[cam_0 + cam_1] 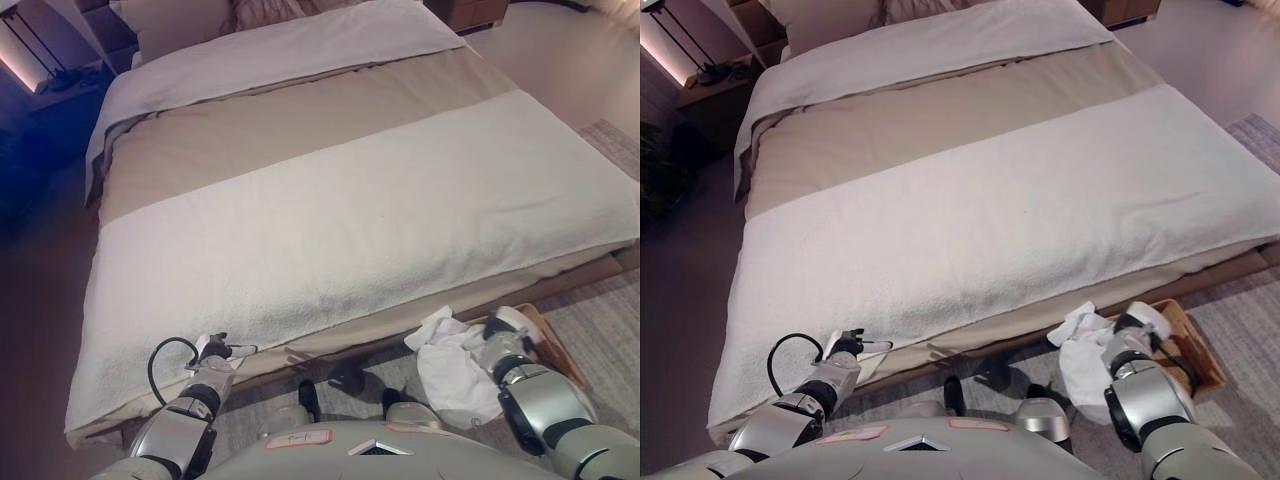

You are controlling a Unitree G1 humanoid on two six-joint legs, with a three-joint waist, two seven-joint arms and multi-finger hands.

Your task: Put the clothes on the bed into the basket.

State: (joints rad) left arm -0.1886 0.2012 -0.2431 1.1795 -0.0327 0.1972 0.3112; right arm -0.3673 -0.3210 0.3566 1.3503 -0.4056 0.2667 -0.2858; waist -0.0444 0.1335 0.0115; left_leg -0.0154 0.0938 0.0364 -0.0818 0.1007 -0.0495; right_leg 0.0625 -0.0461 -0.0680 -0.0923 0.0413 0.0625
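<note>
So in the left eye view the left hand [215,352] sits low down at the foot edge of the bed [330,210], resting right against the hanging edge of the white blanket [380,230]; its fingers look fairly straight and relaxed, poking toward the right, not wrapped round anything as far as I can see. Over on the other side, the right hand [503,335] is down below the bed's near edge, and just to its left, touching it, there's a crumpled white garment [450,365] bunched up on the floor side. Honestly can't tell whether the fingers are pinching that cloth or just lying against it, the fabric hides them. Right behind and to the right of that hand you catch the rim of a wooden basket [555,345], sitting on a grey rug [600,310]. Beyond both hands the bed top shows only bedding: white blanket, then a beige band [300,125], then white sheet [290,45] further up. Switching to the right eye view, same story: left hand [847,345] at the blanket edge, fingers loose and pointing right; right hand [1137,328] with the white garment [1085,355] draped just left of it and partly under it, and the basket [1192,345] immediately to its right, hand hovering at its near rim. Grip unclear here too.
</note>
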